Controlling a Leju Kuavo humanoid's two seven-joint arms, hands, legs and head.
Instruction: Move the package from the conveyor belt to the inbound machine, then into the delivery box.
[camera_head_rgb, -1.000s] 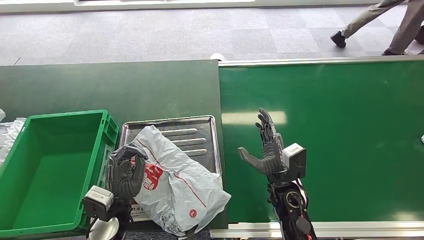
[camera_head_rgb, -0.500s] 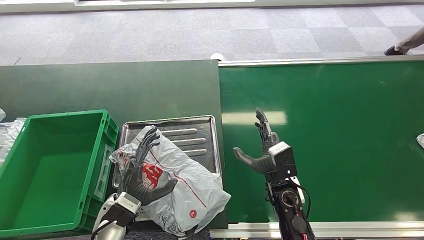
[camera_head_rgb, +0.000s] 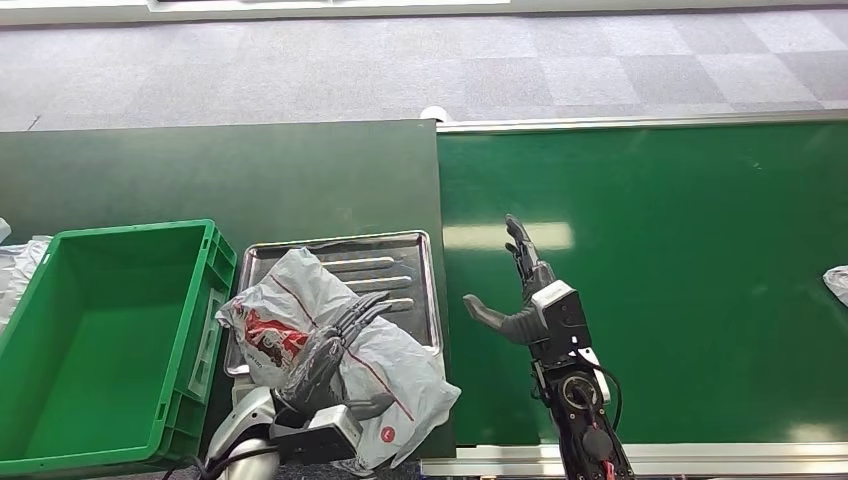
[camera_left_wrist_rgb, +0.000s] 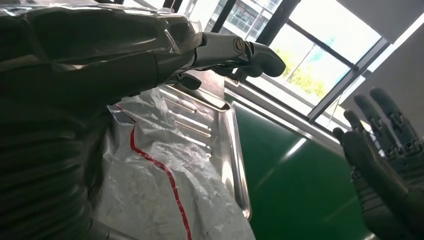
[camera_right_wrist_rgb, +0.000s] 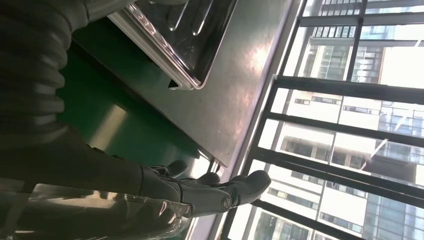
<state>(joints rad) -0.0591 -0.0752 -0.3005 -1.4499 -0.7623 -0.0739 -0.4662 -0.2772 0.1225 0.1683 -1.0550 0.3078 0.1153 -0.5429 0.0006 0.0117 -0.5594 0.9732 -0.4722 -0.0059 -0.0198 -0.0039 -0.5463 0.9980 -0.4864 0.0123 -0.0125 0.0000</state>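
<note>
Package (camera_head_rgb: 330, 350), a crumpled white plastic bag with red print, lies on the steel tray (camera_head_rgb: 405, 262) of the inbound machine, its near corner spilling over the tray's front edge. The left hand (camera_head_rgb: 325, 365) is moving down above the bag with fingers stretched out flat, not closed on anything; whether the thumb has any hold underneath I cannot tell. The right hand (camera_head_rgb: 525, 300) hovers over the green belt (camera_head_rgb: 680, 260), fingers spread, holding nothing. To do this step well, the left hand should probably gather a good fold of the slippery film before lifting, since a flat press alone would likely let the bag slide. The green crate (camera_head_rgb: 195, 300) stands just beside the tray on the left and has nothing inside it. Another pale bag (camera_head_rgb: 836, 284) peeks in at the belt's far right edge.
</note>
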